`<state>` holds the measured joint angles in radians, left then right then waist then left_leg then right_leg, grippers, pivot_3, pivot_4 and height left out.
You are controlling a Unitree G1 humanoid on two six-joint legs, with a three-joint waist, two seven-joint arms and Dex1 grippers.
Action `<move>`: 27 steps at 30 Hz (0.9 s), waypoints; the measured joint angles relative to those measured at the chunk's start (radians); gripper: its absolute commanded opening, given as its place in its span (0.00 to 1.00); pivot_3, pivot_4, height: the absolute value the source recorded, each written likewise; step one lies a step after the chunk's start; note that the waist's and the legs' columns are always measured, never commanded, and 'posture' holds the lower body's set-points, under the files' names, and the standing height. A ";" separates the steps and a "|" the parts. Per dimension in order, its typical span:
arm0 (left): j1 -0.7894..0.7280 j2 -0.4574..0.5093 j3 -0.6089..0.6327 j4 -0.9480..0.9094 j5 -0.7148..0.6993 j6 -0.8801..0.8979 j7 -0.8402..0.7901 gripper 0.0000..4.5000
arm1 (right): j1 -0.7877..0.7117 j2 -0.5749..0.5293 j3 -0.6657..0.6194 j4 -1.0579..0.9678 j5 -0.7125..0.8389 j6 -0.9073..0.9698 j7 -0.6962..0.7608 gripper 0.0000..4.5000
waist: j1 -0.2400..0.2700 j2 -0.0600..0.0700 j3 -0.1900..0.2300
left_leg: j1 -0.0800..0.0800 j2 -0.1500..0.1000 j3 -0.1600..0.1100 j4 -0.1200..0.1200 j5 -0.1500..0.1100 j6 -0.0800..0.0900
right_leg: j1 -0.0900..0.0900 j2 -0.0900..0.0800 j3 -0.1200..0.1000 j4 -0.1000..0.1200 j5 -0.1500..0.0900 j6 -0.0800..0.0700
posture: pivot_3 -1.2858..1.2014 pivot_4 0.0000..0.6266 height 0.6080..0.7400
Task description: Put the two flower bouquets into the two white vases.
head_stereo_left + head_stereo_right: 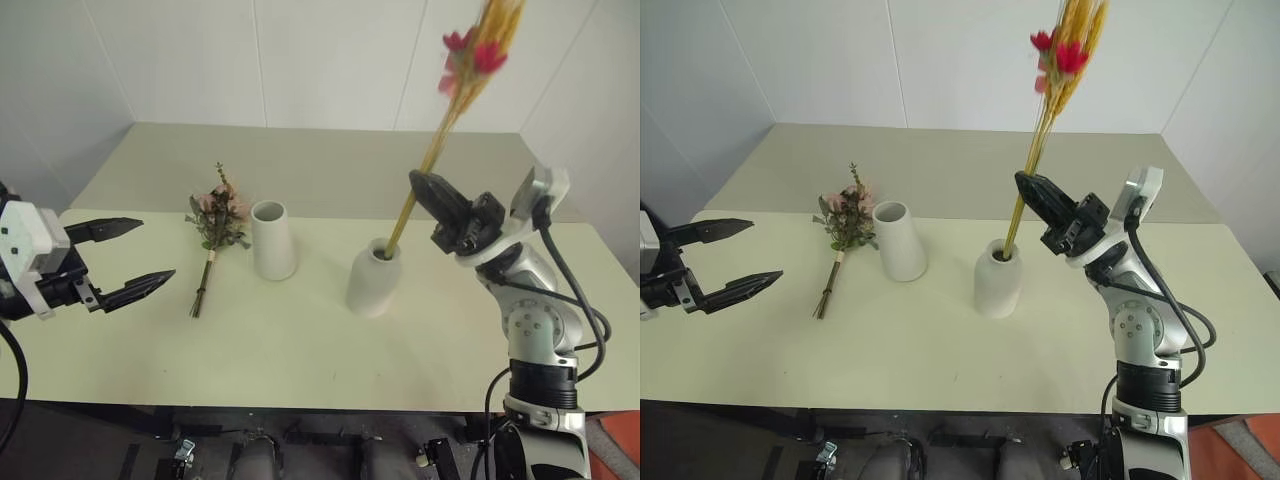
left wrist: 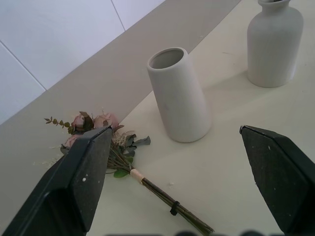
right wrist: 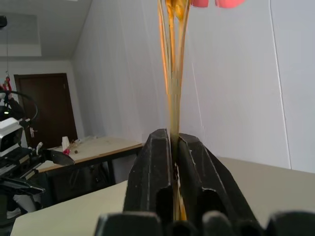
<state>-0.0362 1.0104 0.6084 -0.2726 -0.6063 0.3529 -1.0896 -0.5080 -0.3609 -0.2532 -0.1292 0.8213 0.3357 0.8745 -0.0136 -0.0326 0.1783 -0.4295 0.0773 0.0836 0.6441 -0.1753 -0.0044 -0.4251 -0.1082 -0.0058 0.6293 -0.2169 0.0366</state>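
The thin wheat sprig (image 1: 470, 70) with red and pink bits stands slanted, its stems down in the neck of the rounded bottle vase (image 1: 373, 282). My right gripper (image 1: 420, 185) is shut on the stems (image 3: 173, 73) a little above the vase mouth. The bushy rose bouquet (image 1: 218, 215) lies flat on the table, just left of the straight tapered vase (image 1: 272, 240), which stands upright and holds nothing. My left gripper (image 1: 156, 248) hangs open to the left of the bouquet, above the table, nothing between its fingers (image 2: 88, 167).
The pale table (image 1: 300, 350) spreads wide in front of the vases. A second, darker table surface (image 1: 300, 160) lies behind, up to the white wall. The two vases stand about a hand's width apart.
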 measured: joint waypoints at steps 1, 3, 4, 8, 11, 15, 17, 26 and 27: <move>0.000 0.000 0.000 0.000 0.000 0.000 0.000 1.00 | 0.016 -0.014 0.000 -0.003 0.005 0.000 0.018 0.39 | 0.002 0.000 0.000 | 0.000 0.000 0.000 0.000 0.000 0.000 | 0.000 0.000 0.000 0.000 0.000 0.000 | 0.52 0.24 1.00; 0.000 0.000 0.000 -0.001 -0.001 0.002 0.000 1.00 | 0.040 -0.037 0.003 -0.018 0.005 0.001 0.035 0.55 | 0.002 0.000 0.000 | 0.000 0.000 0.000 0.000 0.000 0.000 | 0.000 0.000 0.000 0.000 0.000 0.000 | 0.52 0.24 1.00; 0.001 0.000 0.000 -0.004 -0.002 0.003 0.001 1.00 | 0.061 -0.060 0.006 -0.033 0.001 0.003 0.042 0.63 | 0.002 0.000 0.000 | 0.000 0.000 0.000 0.000 0.000 0.000 | 0.000 0.000 0.000 0.000 0.000 0.000 | 0.52 0.24 1.00; 0.007 -0.019 0.000 -0.016 0.012 0.004 0.031 1.00 | 0.156 -0.151 0.015 -0.065 -0.040 0.020 0.065 0.85 | 0.002 0.000 0.000 | 0.000 0.000 0.000 0.000 0.000 0.000 | 0.000 0.000 0.000 -0.001 0.000 0.000 | 0.52 0.24 1.00; 0.007 -0.067 -0.010 -0.050 0.052 0.036 0.152 1.00 | 0.208 -0.249 0.018 -0.067 -0.073 0.066 0.063 0.85 | 0.002 0.000 0.000 | 0.000 0.000 0.000 0.000 0.000 0.000 | 0.000 0.000 0.000 0.000 0.000 0.000 | 0.52 0.24 1.00; -0.048 -0.130 -0.092 -0.143 0.157 0.202 0.443 1.00 | 0.222 -0.443 0.007 -0.077 -0.112 0.166 0.070 0.85 | 0.004 -0.001 0.000 | 0.001 0.000 -0.001 0.000 0.000 0.000 | 0.001 0.000 0.000 -0.001 -0.001 0.002 | 0.52 0.24 1.00; -0.084 -0.162 -0.106 -0.182 0.155 0.288 0.537 1.00 | 0.245 -0.535 0.003 -0.095 -0.124 0.182 0.124 0.85 | 0.006 -0.002 0.000 | 0.000 0.000 -0.002 0.000 0.000 0.000 | 0.001 0.000 0.000 -0.001 -0.002 0.003 | 0.52 0.24 1.00; -0.490 -0.271 -0.278 0.022 0.203 0.834 0.888 1.00 | 0.247 -0.717 -0.040 -0.080 -0.133 0.150 0.377 0.85 | 0.014 -0.005 -0.001 | 0.005 -0.003 -0.004 0.001 0.000 0.000 | 0.005 0.001 0.001 0.000 -0.004 0.008 | 0.52 0.24 1.00; -0.525 -0.293 -0.301 0.068 0.212 0.872 0.904 1.00 | 0.235 -0.721 -0.040 -0.078 -0.132 0.150 0.387 0.85 | 0.014 -0.006 -0.001 | 0.004 -0.003 -0.004 0.001 0.000 0.000 | 0.005 0.001 0.001 0.000 -0.004 0.008 | 0.52 0.24 1.00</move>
<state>-0.5609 0.7178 0.3076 -0.2049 -0.3944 1.2246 -0.1853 -0.2728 -1.0818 -0.2933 -0.2069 0.6891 0.4857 1.2616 0.0006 -0.0387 0.1774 -0.4250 0.0746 0.0794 0.6450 -0.1752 -0.0043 -0.4202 -0.1075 -0.0048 0.6288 -0.2208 0.0445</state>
